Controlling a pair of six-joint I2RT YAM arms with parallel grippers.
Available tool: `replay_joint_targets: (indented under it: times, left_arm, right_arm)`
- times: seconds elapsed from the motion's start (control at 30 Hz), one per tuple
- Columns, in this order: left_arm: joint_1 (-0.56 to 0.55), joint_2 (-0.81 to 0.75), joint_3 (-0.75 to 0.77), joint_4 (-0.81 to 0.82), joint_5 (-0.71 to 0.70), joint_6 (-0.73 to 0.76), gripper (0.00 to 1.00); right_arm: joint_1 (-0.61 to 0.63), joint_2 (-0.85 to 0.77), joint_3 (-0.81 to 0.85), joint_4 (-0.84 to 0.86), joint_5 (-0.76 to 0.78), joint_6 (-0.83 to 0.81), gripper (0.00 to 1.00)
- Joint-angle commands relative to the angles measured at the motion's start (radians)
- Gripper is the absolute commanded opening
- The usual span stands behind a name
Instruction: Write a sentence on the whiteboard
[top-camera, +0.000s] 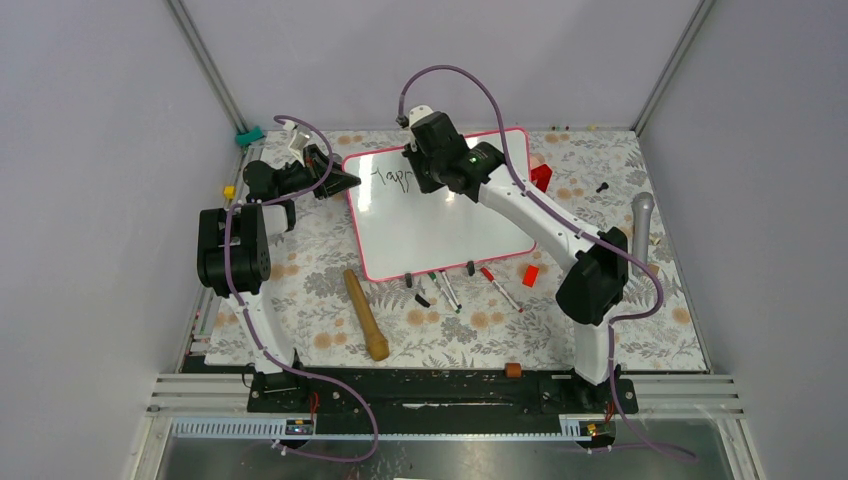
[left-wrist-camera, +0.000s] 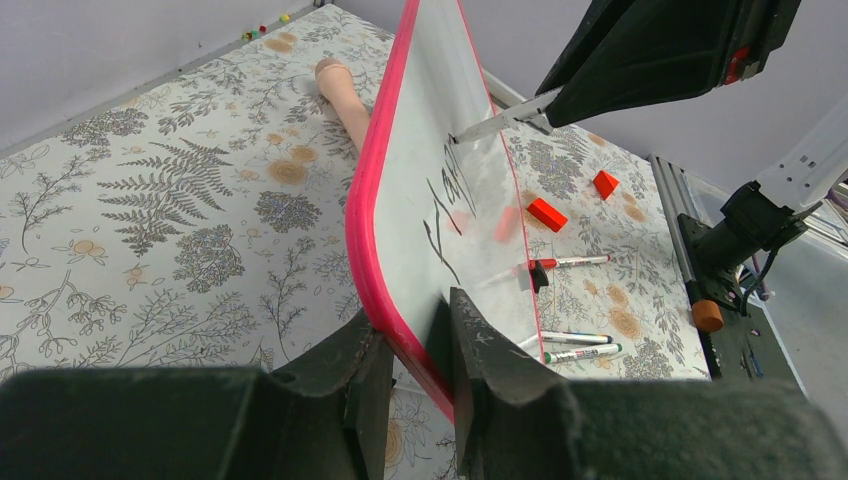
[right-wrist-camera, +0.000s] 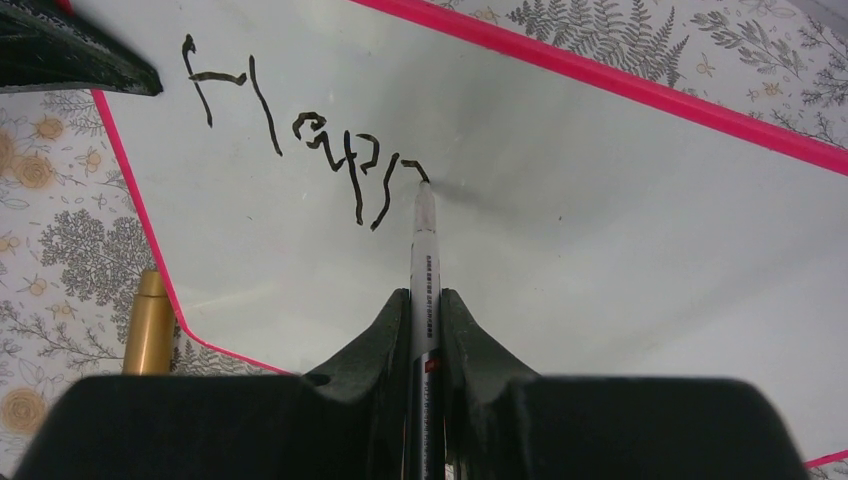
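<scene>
The whiteboard (top-camera: 440, 235), white with a pink-red frame, is held up at a tilt over the floral table. It also shows in the left wrist view (left-wrist-camera: 400, 215) and the right wrist view (right-wrist-camera: 600, 220). My left gripper (left-wrist-camera: 415, 345) is shut on its left edge, also seen from above (top-camera: 345, 182). My right gripper (right-wrist-camera: 425, 300) is shut on a white marker (right-wrist-camera: 424, 250) whose tip touches the board. The sentence (right-wrist-camera: 300, 140) reads "Happ" plus a fresh stroke in black, also visible from above (top-camera: 392, 178).
A wooden rolling pin (top-camera: 366, 313) lies in front of the board's left corner. Several markers (top-camera: 500, 288) and caps lie along its near edge. Red blocks (top-camera: 540, 176) sit to the right, and a grey microphone (top-camera: 641, 225) at far right.
</scene>
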Motion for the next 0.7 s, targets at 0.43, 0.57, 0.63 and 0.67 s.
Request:
replay_joint_targets:
  times: [0.43,0.57,0.63,0.67]
  left_arm:
    - [-0.014,0.023,-0.022,0.083,0.243,0.143,0.00]
    - [-0.013,0.024,-0.021,0.083,0.243,0.142,0.00]
    - [-0.014,0.024,-0.020,0.083,0.244,0.142,0.00]
    - [-0.012,0.025,-0.019,0.083,0.244,0.140,0.00]
  right_arm:
    - [-0.006,0.007,0.035,-0.014,-0.075,0.007,0.00]
    - [-0.006,-0.014,0.036,-0.014,-0.078,0.005,0.00]
    - [-0.006,-0.037,0.023,-0.004,-0.081,0.001,0.00]
    - [-0.005,-0.058,-0.001,0.011,-0.084,-0.001,0.00]
